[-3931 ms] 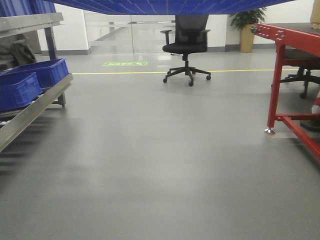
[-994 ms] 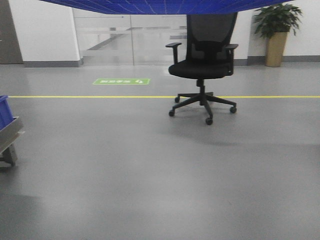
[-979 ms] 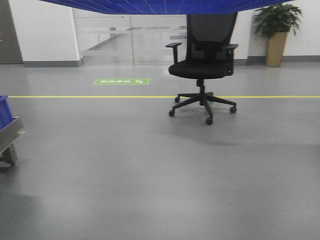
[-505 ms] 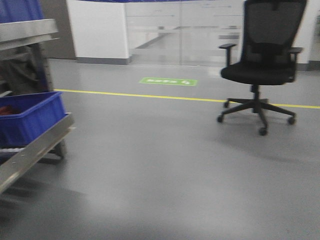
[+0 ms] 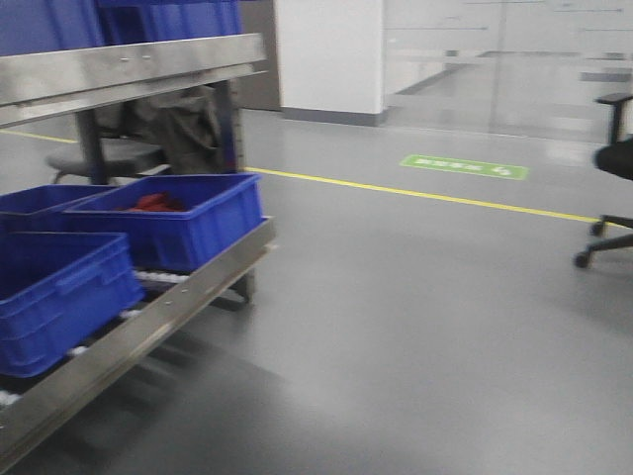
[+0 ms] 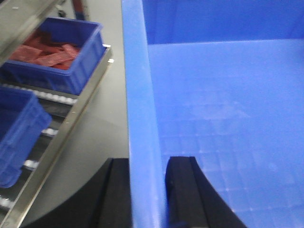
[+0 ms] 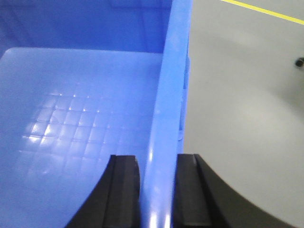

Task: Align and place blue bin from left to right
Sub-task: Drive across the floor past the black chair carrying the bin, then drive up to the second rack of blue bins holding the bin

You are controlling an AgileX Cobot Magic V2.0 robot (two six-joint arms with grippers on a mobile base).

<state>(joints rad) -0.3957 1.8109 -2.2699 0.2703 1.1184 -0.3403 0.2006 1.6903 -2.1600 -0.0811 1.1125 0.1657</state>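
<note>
In the front view a metal rack (image 5: 163, 302) stands at the left on the grey floor (image 5: 396, 336). On its lower roller shelf sit small deep-blue bins, and one of them, the bin with red pieces (image 5: 193, 226), is the nearest to the rack's end. A yellow line (image 5: 415, 193) crosses the floor, a green sign (image 5: 463, 167) lies behind it, and a part of a black chair (image 5: 615, 158) shows at the right edge. In the left wrist view the left claw (image 6: 147, 164) is clamped on the left wall of the blue bin (image 6: 223, 123), one finger at each side of the wall. The bin hangs above the floor beside the rack and does not touch it. In the right wrist view the right claw (image 7: 156, 161) grips the opposite wall in the same way, over bare floor.
</note>
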